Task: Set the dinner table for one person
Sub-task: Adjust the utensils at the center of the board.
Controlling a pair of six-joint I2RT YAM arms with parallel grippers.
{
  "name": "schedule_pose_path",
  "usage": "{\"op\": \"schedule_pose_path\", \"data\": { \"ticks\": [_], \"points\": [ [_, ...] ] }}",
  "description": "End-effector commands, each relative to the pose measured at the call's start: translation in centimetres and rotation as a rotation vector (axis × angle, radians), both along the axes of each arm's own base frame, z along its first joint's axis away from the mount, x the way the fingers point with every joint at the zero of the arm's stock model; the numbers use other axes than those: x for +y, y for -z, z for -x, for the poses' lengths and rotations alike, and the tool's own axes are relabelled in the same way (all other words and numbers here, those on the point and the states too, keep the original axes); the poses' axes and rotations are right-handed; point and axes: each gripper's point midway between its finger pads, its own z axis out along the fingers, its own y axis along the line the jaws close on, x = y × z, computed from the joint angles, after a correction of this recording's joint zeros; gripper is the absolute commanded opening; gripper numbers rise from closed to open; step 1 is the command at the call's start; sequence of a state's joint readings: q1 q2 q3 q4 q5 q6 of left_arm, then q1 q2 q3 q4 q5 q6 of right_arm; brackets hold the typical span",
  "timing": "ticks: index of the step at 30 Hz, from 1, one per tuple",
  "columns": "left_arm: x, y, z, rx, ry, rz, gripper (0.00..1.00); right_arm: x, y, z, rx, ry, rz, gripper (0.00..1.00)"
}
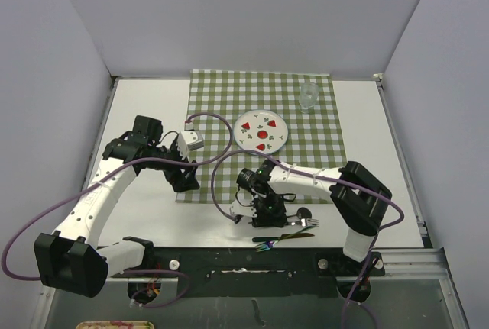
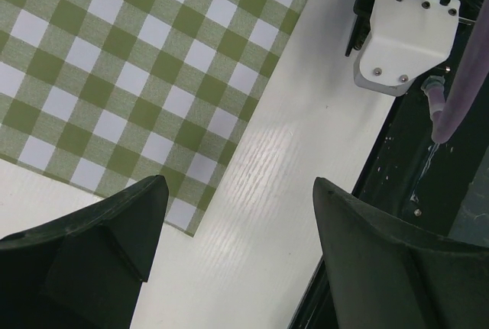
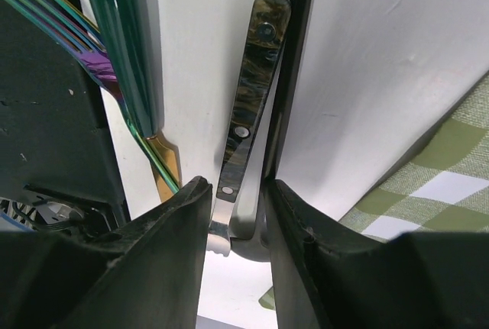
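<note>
At the left, the top view placed the left gripper (image 1: pixel 185 182) by the near left corner of the checked cloth (image 1: pixel 260 100) on the dinner table (image 1: pixel 145 108). Only its own wrist camera showed the jaws spread wide and empty above that cloth corner and the bare white top. Further right, the overhead view alone gave the plate (image 1: pixel 261 131) mid-cloth, the glass (image 1: pixel 308 95) at the far right corner and the right gripper (image 1: pixel 269 208) near the table's near edge. The right wrist camera alone showed its jaws drawn in, part open around a riveted-handled utensil (image 3: pixel 254 77), with a green-handled piece (image 3: pixel 122 39) and a rainbow-tinted fork (image 3: pixel 53 20) just beside it.
</note>
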State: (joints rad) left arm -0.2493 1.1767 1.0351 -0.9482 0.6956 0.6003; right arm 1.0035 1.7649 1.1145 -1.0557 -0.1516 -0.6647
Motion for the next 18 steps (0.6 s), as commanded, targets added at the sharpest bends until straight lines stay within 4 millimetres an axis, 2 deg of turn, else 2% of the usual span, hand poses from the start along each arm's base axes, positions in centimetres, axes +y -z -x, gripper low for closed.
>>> {"op": "schedule_pose_path", "data": {
  "ticks": [1,7,18],
  "points": [
    [-0.4,-1.7,-0.7,-0.055,0.023,0.012,0.76,-0.2,0.3,1.7,0.058,-0.007,0.019,0.36],
    [-0.4,-1.6,-0.8,-0.054,0.025,0.01,0.76,-0.3,0.4,2.0,0.06,-0.017,0.024,0.36],
    [-0.3,-1.4,-0.6,-0.052,0.023,0.001,0.76,0.7,0.8,-0.4,-0.053,-0.019,0.009,0.36]
  ]
}}
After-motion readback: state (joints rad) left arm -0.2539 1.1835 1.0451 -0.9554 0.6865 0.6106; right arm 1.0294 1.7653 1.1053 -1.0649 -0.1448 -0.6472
